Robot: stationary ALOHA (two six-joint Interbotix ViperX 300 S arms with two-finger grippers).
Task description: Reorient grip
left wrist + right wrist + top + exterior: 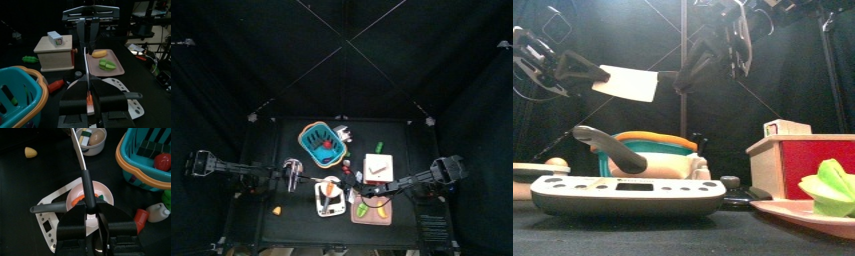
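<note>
A knife with a pale broad blade point(631, 83) and a black handle point(85, 183) hangs in the air between my two grippers, above the white kitchen scale point(627, 192). My left gripper point(88, 82) is shut on the blade end, which shows edge-on as a thin line point(87, 60). My right gripper point(85, 203) is shut on the handle. The blade runs away from the right gripper, also as a thin line point(79, 148). In the top view, the left gripper point(302, 178) and right gripper point(362, 183) face each other over the scale point(329, 198).
A teal basket with an orange rim point(321, 140) stands behind the scale. A wooden box with a red side point(800, 160) and a pink plate point(787, 208) of green pieces are to the right. A small bowl point(90, 138) is at the middle left, and a yellow piece point(30, 151) lies near the front left.
</note>
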